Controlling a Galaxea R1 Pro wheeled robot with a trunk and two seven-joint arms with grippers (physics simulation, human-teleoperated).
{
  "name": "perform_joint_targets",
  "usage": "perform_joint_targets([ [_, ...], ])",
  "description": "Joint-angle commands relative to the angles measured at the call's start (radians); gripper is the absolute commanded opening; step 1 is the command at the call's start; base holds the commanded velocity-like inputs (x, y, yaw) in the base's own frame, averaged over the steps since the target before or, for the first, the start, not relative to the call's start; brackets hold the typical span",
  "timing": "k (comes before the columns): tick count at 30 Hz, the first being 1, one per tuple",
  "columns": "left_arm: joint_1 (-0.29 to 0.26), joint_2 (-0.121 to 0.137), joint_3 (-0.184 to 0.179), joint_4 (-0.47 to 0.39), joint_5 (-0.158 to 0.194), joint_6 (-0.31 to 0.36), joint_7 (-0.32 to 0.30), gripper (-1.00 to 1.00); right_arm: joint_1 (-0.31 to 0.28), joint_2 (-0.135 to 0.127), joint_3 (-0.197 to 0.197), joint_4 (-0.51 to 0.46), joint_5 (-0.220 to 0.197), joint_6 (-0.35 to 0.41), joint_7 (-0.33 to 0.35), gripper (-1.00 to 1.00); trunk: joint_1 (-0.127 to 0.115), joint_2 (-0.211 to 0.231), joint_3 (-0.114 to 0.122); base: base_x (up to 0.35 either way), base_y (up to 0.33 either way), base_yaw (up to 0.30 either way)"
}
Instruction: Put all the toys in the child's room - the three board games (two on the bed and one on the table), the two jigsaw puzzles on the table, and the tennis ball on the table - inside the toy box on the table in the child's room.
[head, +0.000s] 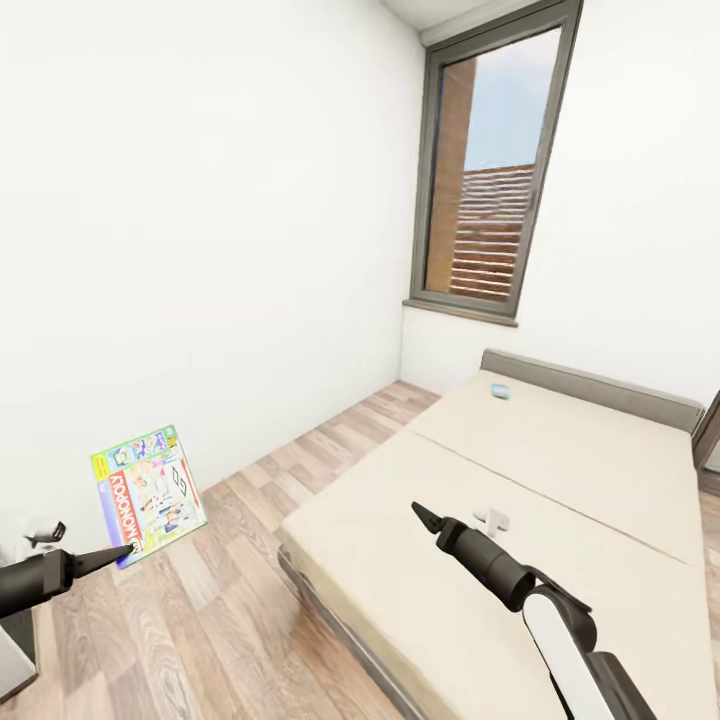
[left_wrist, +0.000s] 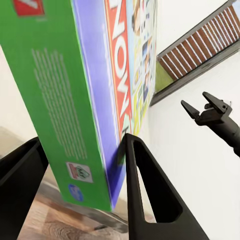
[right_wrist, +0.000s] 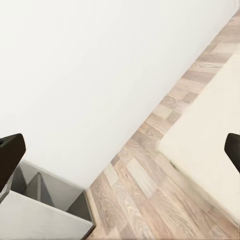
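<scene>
Landmark: the bed (head: 560, 480), cream mattress with a grey edge, lying under the window (head: 492, 165).
Left pincer (head: 128, 549): closed on the lower corner of a board game (head: 148, 494); in the left wrist view the two fingers (left_wrist: 145, 190) clamp the thin box edge between them.
Why held so: the box stands near upright, printed cover facing the robot; judged a carry grip by the edge, which keeps the flat face out of the arm's way.
Board game position: off the bed's left side, above the wooden floor (head: 220, 600), close to the white wall (head: 200, 220).
Right pincer (head: 419, 511): over the bed's near half, carrying nothing; the left wrist view shows its jaws wide open.
On the bed: a small blue thing (head: 500, 390) near the headboard, too small to identify; a small white shape (head: 493, 519) just beside the right arm, unclear.
Edges: the bed's near corner juts toward the robot; a grey bin (right_wrist: 45, 210) stands against the wall.
Open room: a strip of floor runs between wall and bed.
Risk, judged: the tall box could clip the wall during a turn.
</scene>
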Motion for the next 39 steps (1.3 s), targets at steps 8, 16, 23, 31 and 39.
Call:
perform_joint_targets([
  [8, -0.001, 0.000, 0.000, 0.000, -0.002, 0.011, -0.004, -1.00, 0.000, 0.003, 0.000, 0.000, 0.012, 0.004, -0.001, 1.00, -0.031, 0.055, 0.024, 0.000, 0.000, 0.289],
  [16, -0.001, -0.001, -0.002, 0.000, -0.002, 0.011, -0.004, -1.00, 0.000, 0.021, 0.000, 0.000, 0.019, 0.004, -0.001, 1.00, -0.061, 0.111, 0.049, 0.000, 0.000, 0.289],
  [23, -0.001, 0.000, -0.003, 0.000, -0.002, 0.010, -0.004, -1.00, 0.000, 0.024, 0.000, 0.002, 0.019, 0.004, -0.001, 1.00, -0.088, 0.160, 0.071, 0.000, 0.000, 0.289],
  [31, -0.001, -0.001, -0.003, 0.000, -0.002, 0.010, -0.004, -1.00, -0.001, 0.026, 0.000, 0.002, 0.049, 0.005, -0.002, 1.00, -0.119, 0.216, 0.096, 0.000, 0.000, 0.289],
  [39, -0.001, -0.002, -0.003, 0.000, -0.003, 0.010, -0.004, -1.00, 0.000, 0.034, 0.000, 0.002, 0.066, 0.005, -0.002, 1.00, -0.149, 0.272, 0.121, 0.000, 0.000, 0.289],
])
